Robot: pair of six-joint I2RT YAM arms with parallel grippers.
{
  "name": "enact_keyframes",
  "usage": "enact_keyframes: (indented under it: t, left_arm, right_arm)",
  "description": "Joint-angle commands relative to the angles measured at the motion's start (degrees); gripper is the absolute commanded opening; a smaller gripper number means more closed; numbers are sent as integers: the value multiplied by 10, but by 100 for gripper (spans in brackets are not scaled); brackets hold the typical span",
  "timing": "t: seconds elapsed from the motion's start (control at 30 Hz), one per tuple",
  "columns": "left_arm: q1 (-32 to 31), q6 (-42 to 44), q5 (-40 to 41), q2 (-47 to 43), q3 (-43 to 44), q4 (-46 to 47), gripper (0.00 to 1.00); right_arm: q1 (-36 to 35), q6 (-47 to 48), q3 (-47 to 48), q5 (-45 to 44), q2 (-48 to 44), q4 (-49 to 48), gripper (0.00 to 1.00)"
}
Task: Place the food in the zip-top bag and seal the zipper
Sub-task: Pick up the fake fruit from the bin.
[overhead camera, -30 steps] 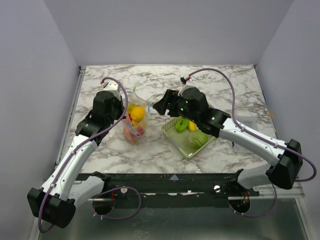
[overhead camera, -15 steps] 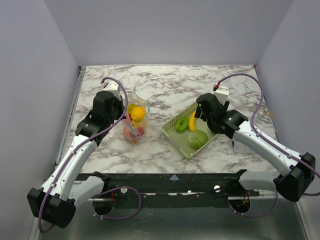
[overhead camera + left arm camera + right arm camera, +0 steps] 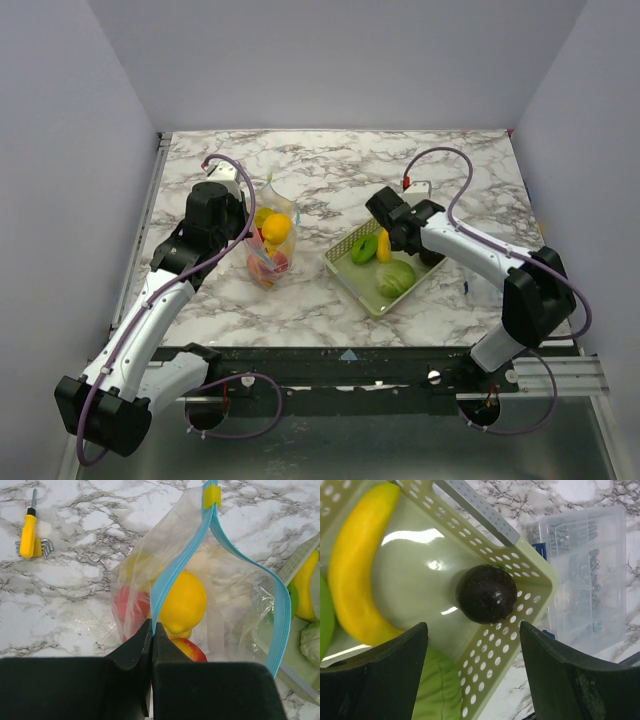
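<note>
Marble worktop (image 3: pixel 330 165) carries everything. The zip-top bag (image 3: pixel 240 600) stands left of centre in the top view with its mouth open. In the left wrist view, the left tool (image 3: pixel 151 627) is pinched tight on the near end of the zipper (image 3: pixel 179 566). The light-blue strip runs from there up to a yellow slider (image 3: pixel 212 495) at the upper edge of the frame, where it meets a second band that runs down to the lower right.

Inside the bag lie a yellow fruit (image 3: pixel 185 602), a red piece (image 3: pixel 125 612) to its left and a red-and-yellow piece (image 3: pixel 182 650) just below it. A yellow screwdriver (image 3: pixel 27 535) and a bunch of hex keys (image 3: pixel 44 547) lie in the upper left of that view, well apart from the bag.

Right of centre in the top view sits the yellow-green basket (image 3: pixel 495 550), and the right tool (image 3: pixel 472 630) hangs over it. Its jaws stand wide and grip nothing. A dark round piece (image 3: pixel 486 593) rests on the basket floor against the perforated wall, framed between the two fingers in the right wrist view. A banana (image 3: pixel 355 580) curves along the left side of that frame. A leafy green piece (image 3: pixel 440 692) lies at the bottom and another green piece (image 3: pixel 363 248) lies beside the banana. A clear parts box (image 3: pixel 585 580) lies on the marble just outside the basket, at the right of the frame.
</note>
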State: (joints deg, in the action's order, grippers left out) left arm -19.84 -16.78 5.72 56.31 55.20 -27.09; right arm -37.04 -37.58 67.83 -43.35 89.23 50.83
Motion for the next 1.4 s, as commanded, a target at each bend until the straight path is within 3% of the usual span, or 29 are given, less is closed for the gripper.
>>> enact_keyframes:
  t: [0.0,0.27,0.5,0.77,0.93,1.1,1.23,1.37]
  left_arm:
    - [4,-3,-9,-2,-3,8,0]
    - [5,-3,-10,-4,-3,9,0]
    - [5,-3,-11,-3,-3,9,0]
    - [5,-3,-12,-2,-3,8,0]
    - [5,-3,-10,-1,-3,8,0]
    - [6,-3,-10,1,0,6,0]
    - [9,-3,-7,-2,-1,7,0]
    - [10,-3,-8,1,-3,8,0]
  right_arm:
    - [19,6,19,-6,51,31,77]
    - [30,22,21,-44,117,19,85]
    - [47,41,2,-37,148,-22,83]
    - [47,56,19,-39,173,-31,63]
    - [46,51,49,-20,136,-1,51]
    - [43,97,69,87,54,-28,46]
    - [43,126,18,264,-36,-159,44]
    - [43,85,-42,460,-112,-317,43]
